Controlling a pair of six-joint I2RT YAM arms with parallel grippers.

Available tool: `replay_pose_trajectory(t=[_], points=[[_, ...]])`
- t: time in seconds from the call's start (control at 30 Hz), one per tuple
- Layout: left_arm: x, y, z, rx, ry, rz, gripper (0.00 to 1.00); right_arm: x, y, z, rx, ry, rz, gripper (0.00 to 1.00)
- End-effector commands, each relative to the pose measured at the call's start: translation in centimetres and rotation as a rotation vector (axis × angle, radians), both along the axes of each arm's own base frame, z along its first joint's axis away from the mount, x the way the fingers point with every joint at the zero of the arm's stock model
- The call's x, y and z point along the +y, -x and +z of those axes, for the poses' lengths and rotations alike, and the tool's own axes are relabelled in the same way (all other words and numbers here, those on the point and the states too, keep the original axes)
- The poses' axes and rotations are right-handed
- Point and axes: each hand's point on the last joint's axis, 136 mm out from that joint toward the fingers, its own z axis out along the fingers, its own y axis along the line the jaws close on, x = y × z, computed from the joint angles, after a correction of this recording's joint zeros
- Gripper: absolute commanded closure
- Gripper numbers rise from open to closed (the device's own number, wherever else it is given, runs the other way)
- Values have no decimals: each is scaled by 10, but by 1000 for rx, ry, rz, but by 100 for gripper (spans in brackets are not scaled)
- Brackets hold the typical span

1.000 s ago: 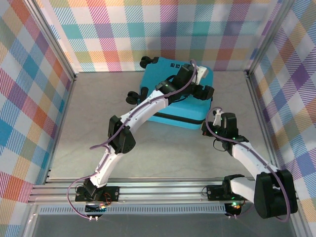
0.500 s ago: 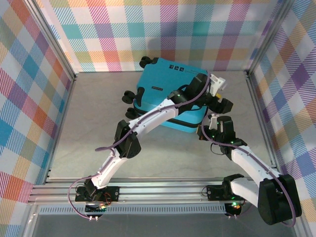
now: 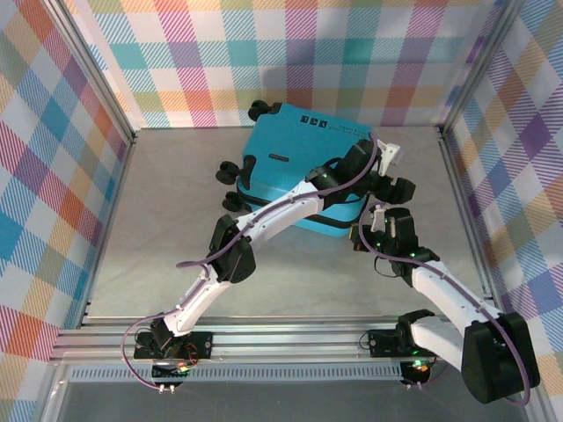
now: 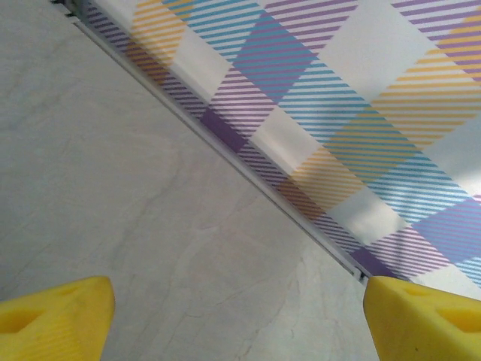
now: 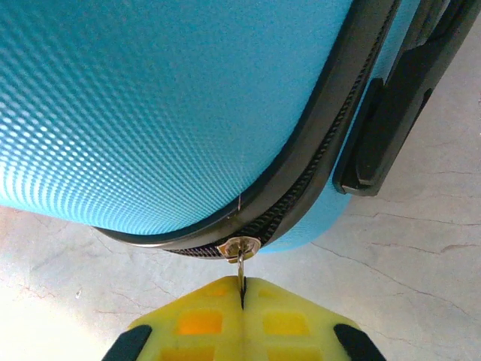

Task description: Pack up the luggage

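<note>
The luggage [image 3: 286, 167] is a turquoise hard-shell suitcase lying shut at the back of the table, its black wheels [image 3: 230, 171] pointing left. In the right wrist view its shell [image 5: 173, 98] and black zipper edge [image 5: 316, 180] loom close. My right gripper [image 5: 242, 289] is shut on the metal zipper pull [image 5: 239, 254] at the case's near right corner [image 3: 356, 230]. My left gripper [image 3: 387, 178] reaches over the case's right end and is open. Its yellow fingertips [image 4: 56, 316] stand wide apart over bare table, with nothing between them.
Plaid walls close in the grey table on three sides, with an aluminium rail [image 4: 225, 147] along the base of the right wall. A black side handle [image 5: 387, 128] juts from the case. Open table [image 3: 167, 237] lies left and in front of the case.
The suitcase has turned and slid a little to the left. My left gripper has moved from above the lid to beyond the case's right end. My right gripper stayed shut on the zipper pull.
</note>
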Motion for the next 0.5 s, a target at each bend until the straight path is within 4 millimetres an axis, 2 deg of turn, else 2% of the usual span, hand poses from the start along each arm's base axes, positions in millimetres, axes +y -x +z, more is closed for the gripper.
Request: replay_pose_trajectory(t=[0.0,0.17,0.47], points=[[46,-18,-55,84,-243,197,15,-11,-19,30,-108,34,-56,100],[60,-18,-66,108,-298,243,16,-33,-34,21,-71,93,-148,100],[75,-17,-77,142,-322,282,18,-69,-60,25,-74,137,-270,100]])
